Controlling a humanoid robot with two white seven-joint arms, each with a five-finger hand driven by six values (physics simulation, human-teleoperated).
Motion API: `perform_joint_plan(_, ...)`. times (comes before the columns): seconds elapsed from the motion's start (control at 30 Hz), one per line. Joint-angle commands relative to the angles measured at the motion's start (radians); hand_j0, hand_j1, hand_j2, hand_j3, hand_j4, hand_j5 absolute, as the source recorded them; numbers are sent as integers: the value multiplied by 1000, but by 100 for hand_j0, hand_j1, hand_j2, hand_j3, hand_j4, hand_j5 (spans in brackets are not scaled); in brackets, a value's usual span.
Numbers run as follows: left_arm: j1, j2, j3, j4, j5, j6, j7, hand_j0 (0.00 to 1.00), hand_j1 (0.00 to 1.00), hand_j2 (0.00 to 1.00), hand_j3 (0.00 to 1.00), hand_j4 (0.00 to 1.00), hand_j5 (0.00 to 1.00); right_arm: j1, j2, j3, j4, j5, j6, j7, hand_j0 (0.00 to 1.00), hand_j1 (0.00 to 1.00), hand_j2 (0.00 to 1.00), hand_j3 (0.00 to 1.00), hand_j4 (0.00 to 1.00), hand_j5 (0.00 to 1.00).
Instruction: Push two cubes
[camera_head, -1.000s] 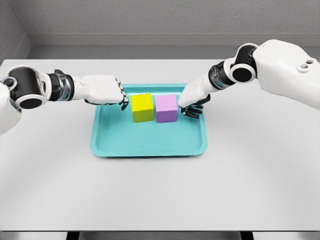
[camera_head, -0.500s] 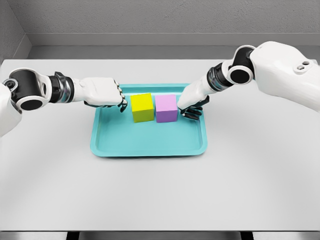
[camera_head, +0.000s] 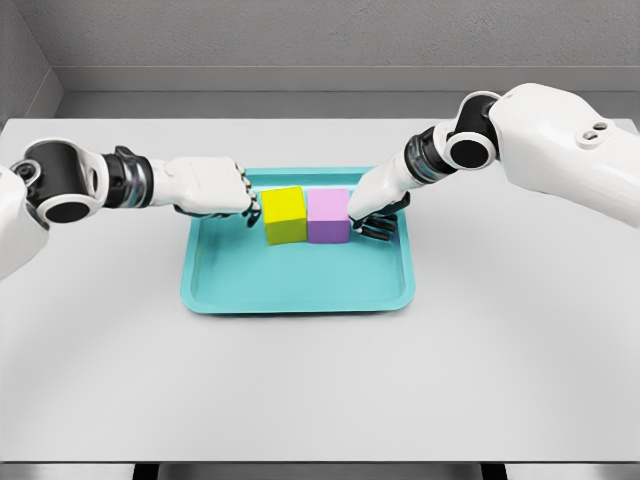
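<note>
Touching cubes, yellow cube (camera_head: 284, 214), purple cube (camera_head: 328, 215), teal tray (camera_head: 296, 287), both hands' fingers curled, no writing.

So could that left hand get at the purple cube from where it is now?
Probably not directly. The left hand sits at the yellow cube's outer side, and that cube stands between it and the purple cube. The right hand is already beside the purple one.

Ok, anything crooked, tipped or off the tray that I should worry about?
Nothing stands out. The yellow cube and purple cube sit flat and side by side, meeting inside the teal tray. The left hand is at the yellow cube's outer side, the right hand at the purple's.
</note>
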Motion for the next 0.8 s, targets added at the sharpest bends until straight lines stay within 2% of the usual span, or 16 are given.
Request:
perform_joint_plan(0.0,0,-4,1,-14,11,2,0,56,56,56,56,56,56,0,1,1,1,3,2,-3,11,11,11,11,11,11)
perform_joint_plan(0.5,0,-6,1,-23,28,2,0,56,56,56,56,56,56,-2,-11,0,2,4,5,-3,11,11,11,11,11,11)
perform_joint_plan(0.57,-2,-4,1,-35,33,2,0,56,56,56,56,56,56,-5,-10,0,16,27,61,-3,11,11,11,11,11,11)
perform_joint_plan(0.63,0,-1,1,-52,48,2,0,56,56,56,56,56,56,-6,-5,0,38,29,68,-3,11,11,11,11,11,11)
perform_joint_plan(0.73,-2,101,4,-140,122,2,0,60,60,60,60,60,60,-8,-4,1,47,29,69,-3,11,11,11,11,11,11)
perform_joint_plan(0.77,-2,121,5,-144,128,2,0,60,60,60,60,60,60,-8,-2,3,56,30,69,-3,11,11,11,11,11,11)
